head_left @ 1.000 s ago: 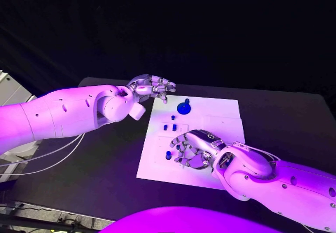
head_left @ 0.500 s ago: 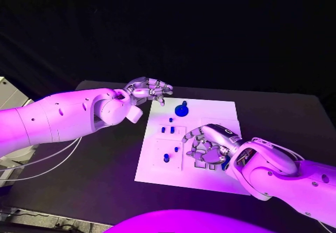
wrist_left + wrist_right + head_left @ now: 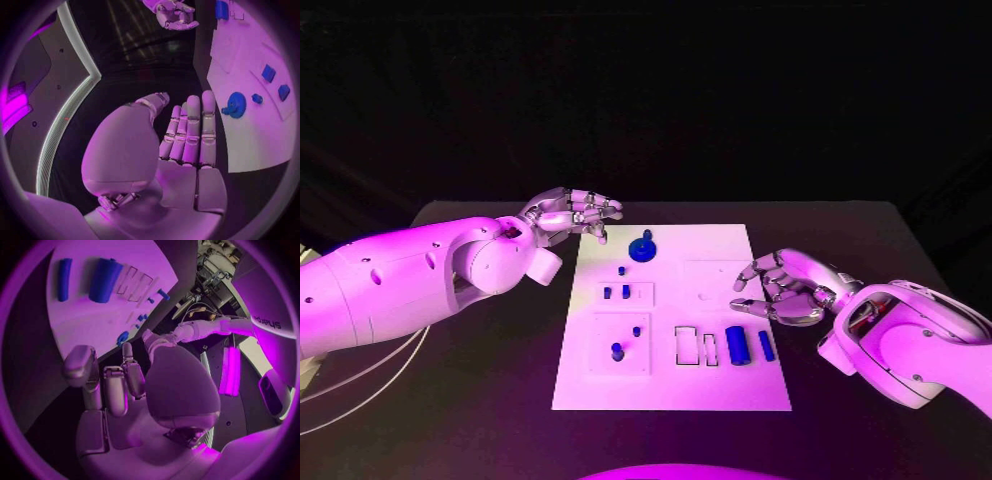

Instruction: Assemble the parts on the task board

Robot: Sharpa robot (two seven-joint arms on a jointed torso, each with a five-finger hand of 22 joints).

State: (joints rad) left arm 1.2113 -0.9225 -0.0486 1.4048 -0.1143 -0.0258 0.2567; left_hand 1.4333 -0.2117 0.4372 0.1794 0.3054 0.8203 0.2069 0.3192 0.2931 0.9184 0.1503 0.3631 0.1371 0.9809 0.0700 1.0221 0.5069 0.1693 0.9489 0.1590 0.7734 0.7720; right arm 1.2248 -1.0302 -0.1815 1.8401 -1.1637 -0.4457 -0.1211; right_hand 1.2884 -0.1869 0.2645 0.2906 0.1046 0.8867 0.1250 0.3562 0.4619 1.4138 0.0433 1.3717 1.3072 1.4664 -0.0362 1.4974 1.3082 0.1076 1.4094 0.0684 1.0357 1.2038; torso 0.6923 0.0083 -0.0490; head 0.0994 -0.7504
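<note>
Task board: the white rectangular task board is laid flat in the middle of the black table.
Far end: a round blue disc-shaped part with a knob is seen near the board's far edge.
Left side: two small blue block parts are set side by side; nearer the robot, two small blue pegs stand in a square panel.
Near middle: a thick blue cylinder part and a slimmer blue bar part lie parallel beside two outlined slots.
Left hand: the silver left hand is held off the board's far left corner, fingers together, nothing held.
Right hand: the silver right hand is held over the board's right edge, fingers curled loosely apart, nothing gripped.
</note>
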